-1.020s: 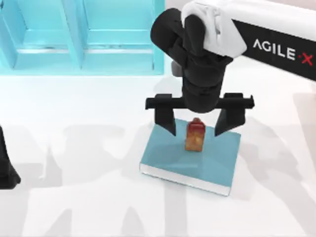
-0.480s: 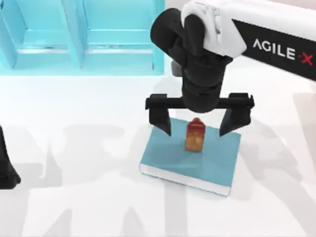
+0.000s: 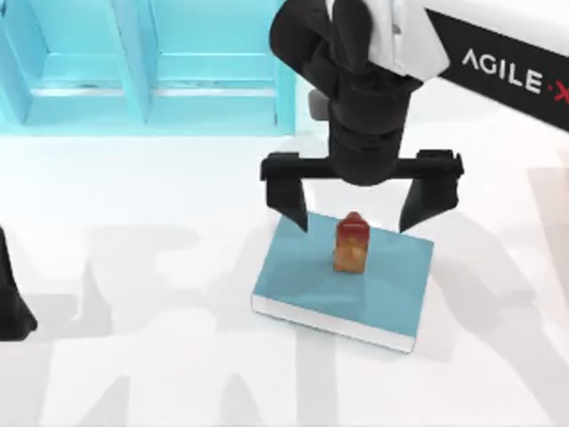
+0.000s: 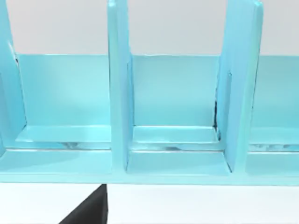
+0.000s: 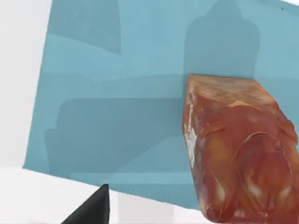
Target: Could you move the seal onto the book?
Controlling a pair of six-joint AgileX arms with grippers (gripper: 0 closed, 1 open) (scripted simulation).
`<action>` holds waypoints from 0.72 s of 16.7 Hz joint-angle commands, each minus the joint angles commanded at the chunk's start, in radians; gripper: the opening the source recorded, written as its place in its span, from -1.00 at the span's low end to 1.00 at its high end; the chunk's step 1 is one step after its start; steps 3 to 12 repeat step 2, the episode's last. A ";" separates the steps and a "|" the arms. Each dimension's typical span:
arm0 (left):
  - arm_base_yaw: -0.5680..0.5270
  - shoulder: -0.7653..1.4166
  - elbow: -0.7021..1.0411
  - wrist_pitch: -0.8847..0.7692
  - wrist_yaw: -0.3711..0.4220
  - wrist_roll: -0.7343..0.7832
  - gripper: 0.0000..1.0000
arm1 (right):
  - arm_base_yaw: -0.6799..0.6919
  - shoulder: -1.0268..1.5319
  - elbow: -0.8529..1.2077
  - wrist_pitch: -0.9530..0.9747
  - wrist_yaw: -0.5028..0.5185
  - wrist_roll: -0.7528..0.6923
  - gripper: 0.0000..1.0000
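The seal (image 3: 351, 244) stands upright on the book (image 3: 302, 277), near the book's middle from front to back and about midway between its left and right sides. Its dark red top points up and its amber body rests on the teal cover. The book lies flat on the white table (image 3: 133, 205), a little right of the middle, with its white page edges facing the near side.

The right gripper (image 3: 363, 206) hangs above the seal, wide open. Its 2 black fingers (image 3: 292, 199) stand on either side of the seal and well apart from it; they touch nothing and hold nothing. In the right wrist view the seal (image 5: 236, 147) is seen close, standing on the book (image 5: 117, 107), with 1 dark fingertip (image 5: 91, 207) at the edge.

The left arm (image 3: 11, 298) is parked at the left edge of the table. I cannot tell whether its gripper is open or closed. The left wrist view looks at the teal shelf (image 4: 173, 116), which stands at the far left of the table (image 3: 142, 62).
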State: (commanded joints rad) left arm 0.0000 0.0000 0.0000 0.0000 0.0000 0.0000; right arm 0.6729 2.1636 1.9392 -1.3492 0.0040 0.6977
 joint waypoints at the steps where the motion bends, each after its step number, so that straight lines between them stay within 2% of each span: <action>1: 0.000 0.000 0.000 0.000 0.000 0.000 1.00 | -0.001 -0.002 0.011 -0.012 0.000 0.000 1.00; 12: 0.000 0.000 0.000 0.000 0.000 0.000 1.00 | -0.001 -0.003 0.014 -0.014 0.000 -0.001 1.00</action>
